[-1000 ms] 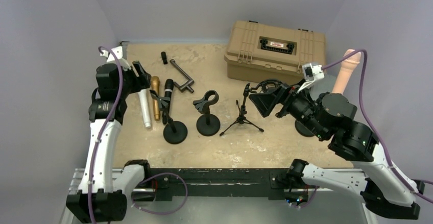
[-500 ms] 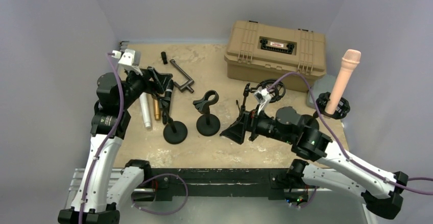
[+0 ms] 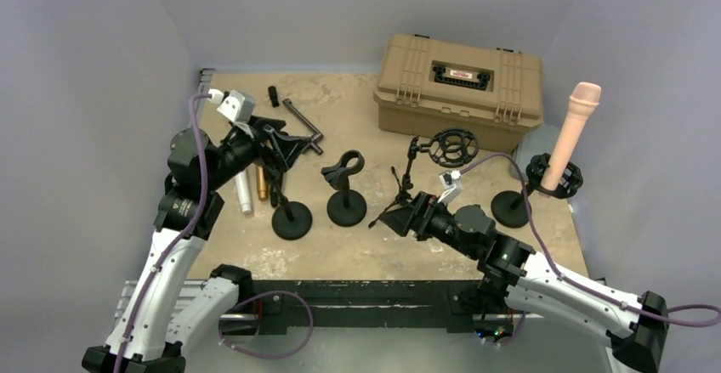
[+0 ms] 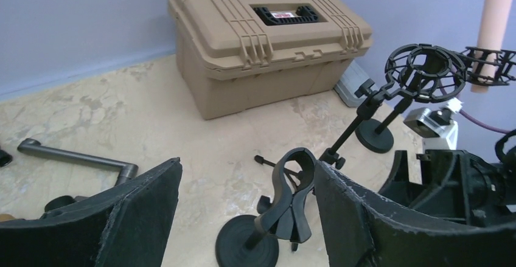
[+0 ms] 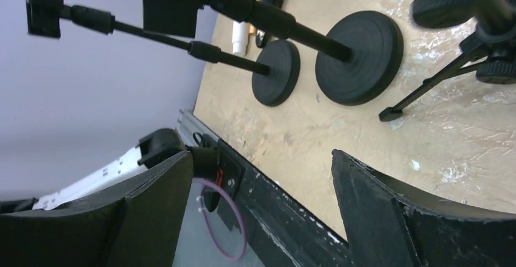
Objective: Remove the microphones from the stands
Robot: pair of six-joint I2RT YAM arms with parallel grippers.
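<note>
Left jaws spread wide, empty; bare clip stand [image 4: 285,201] ahead, between them. Right jaws also wide, empty, low over table [image 5: 341,133]; round stand base [image 5: 359,57] just beyond. Pink microphone [image 3: 573,131] upright in ring-mount stand [image 3: 510,210], well right of both jaws, untouched.

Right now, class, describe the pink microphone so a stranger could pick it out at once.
Find the big tan plastic case at the back of the table. Right of it, by the table's edge, a peach-pink microphone stands upright in a black ring-shaped shock mount. The similar mount just left of it is empty, and nothing else here is pink.
</note>
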